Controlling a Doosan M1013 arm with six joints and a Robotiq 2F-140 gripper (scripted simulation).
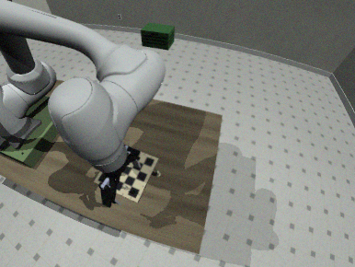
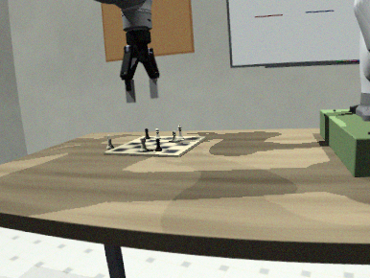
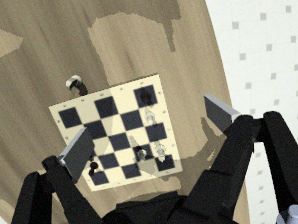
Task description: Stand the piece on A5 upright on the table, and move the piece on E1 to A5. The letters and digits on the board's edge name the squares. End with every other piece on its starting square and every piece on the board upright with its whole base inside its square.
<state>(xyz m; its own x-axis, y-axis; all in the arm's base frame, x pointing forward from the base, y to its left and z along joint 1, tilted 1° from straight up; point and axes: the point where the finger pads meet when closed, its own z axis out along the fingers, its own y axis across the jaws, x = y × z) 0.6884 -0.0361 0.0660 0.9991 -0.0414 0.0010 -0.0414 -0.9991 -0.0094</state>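
Note:
The small chessboard (image 2: 154, 145) lies on the wooden table and carries several dark and light pieces. It also shows in the wrist view (image 3: 116, 132) and in the top view (image 1: 130, 174). A light piece (image 2: 110, 143) stands on the table just off the board's edge, and it shows beside a board corner in the wrist view (image 3: 76, 84). My gripper (image 2: 140, 95) hangs high above the board, open wide and empty. In the wrist view its fingers straddle the board from above. I cannot read the square letters.
A green block (image 2: 346, 139) stands on the table at the right, by the arm's base. A green crate (image 1: 157, 35) sits on the floor by the far wall. The arm's big elbow (image 1: 98, 110) hides part of the board in the top view.

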